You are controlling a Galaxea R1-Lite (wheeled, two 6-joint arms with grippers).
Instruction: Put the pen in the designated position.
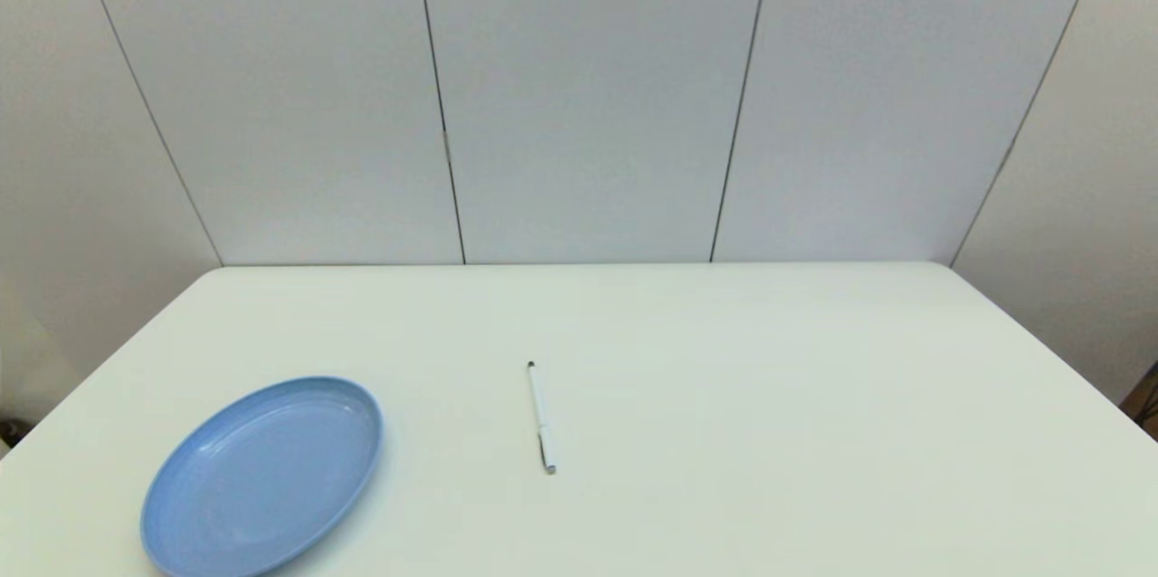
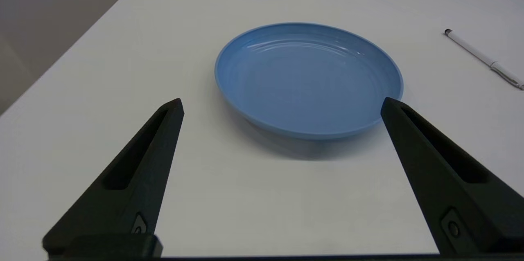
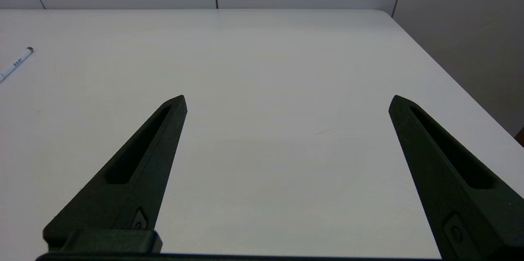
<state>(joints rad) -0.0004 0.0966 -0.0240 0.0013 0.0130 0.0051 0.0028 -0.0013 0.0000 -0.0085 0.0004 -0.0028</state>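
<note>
The pen (image 1: 541, 417) lies flat on the white table (image 1: 769, 396) near its middle, pointing almost straight away from me with its small dark tip at the far end, and it is well apart from the blue plate (image 1: 262, 477), which stands to my left. My left gripper (image 2: 282, 103) waits low over the table just before the plate, fingers spread wide and holding nothing. My right gripper (image 3: 286, 101) is also wide open over bare table on the right side, with the pen far off to its side.
</note>
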